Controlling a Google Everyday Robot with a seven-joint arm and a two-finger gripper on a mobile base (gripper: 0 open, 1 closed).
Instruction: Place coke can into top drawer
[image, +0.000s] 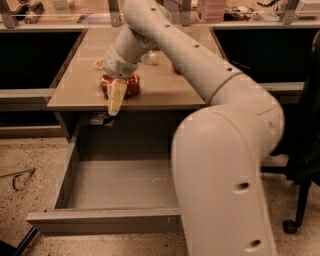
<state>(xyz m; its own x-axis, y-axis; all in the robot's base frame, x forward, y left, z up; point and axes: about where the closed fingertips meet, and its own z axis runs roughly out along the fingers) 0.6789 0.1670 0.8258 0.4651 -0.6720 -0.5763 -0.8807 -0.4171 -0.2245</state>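
The coke can (131, 85) is red and lies on the tan table top (80, 85), near its front edge. My gripper (115, 102) reaches down over the can from behind, and its cream tip hangs in front of the can and just past the table edge. The can rests on the table, partly hidden by the gripper. The top drawer (105, 220) is pulled wide open below the table. Its grey inside (125, 182) holds nothing that shows.
My large white arm (225, 150) fills the right half of the view and hides the drawer's right side. A small pale object (98, 63) lies on the table behind the can. A dark office chair (306, 150) stands at the right.
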